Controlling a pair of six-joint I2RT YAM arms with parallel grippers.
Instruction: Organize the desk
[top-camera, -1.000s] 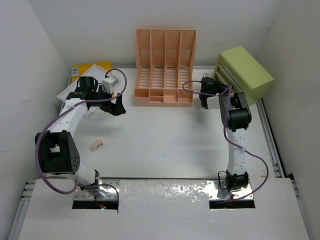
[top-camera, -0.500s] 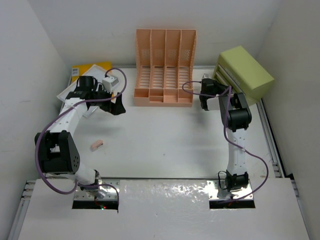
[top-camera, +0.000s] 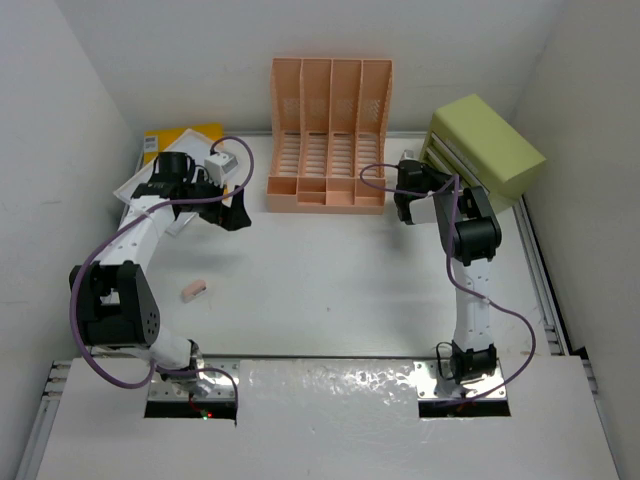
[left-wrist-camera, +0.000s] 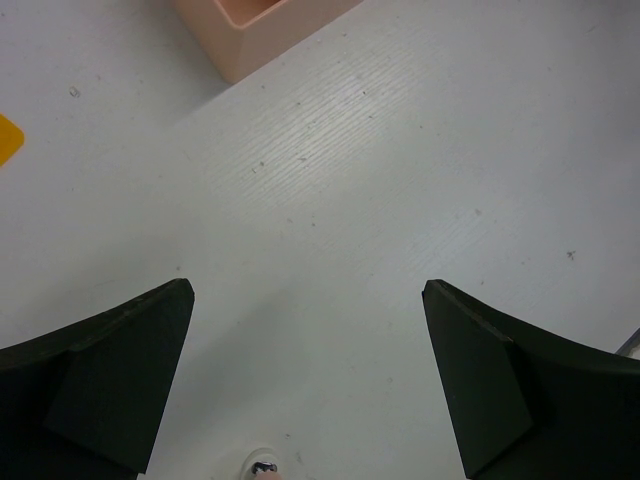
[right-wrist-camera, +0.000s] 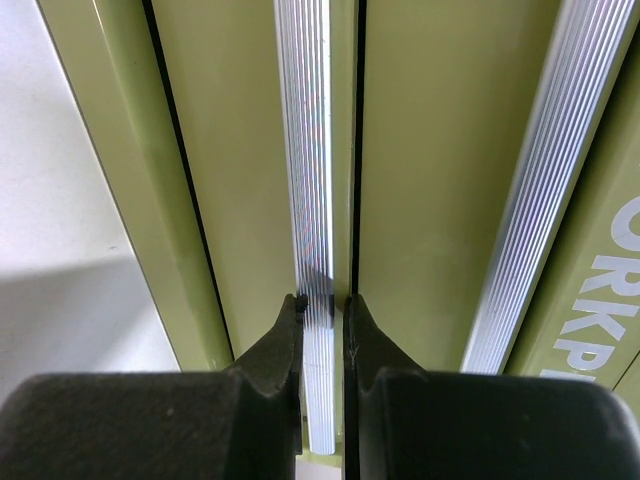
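Observation:
The desk (top-camera: 330, 280) is a large white tabletop with silver rails along its edges. My right gripper (right-wrist-camera: 322, 298) is shut on a ribbed silver drawer handle (right-wrist-camera: 305, 150) on the front of the lime-green drawer box (top-camera: 490, 145) at the back right. From above, the right gripper (top-camera: 420, 175) touches the box's left face. My left gripper (left-wrist-camera: 305, 290) is open with nothing between its fingers, above bare desk (left-wrist-camera: 400, 180). In the top view the left gripper (top-camera: 235, 212) hangs left of the peach file rack (top-camera: 330, 130).
A small pink eraser-like piece (top-camera: 193, 290) lies on the desk's left side. A yellow book (top-camera: 185, 133) and white sheets (top-camera: 135, 185) lie at the back left corner. The rack's corner (left-wrist-camera: 250, 30) shows in the left wrist view. White walls enclose three sides.
The right gripper and the green drawer box's front have shifted slightly to the left. The left arm has not moved.

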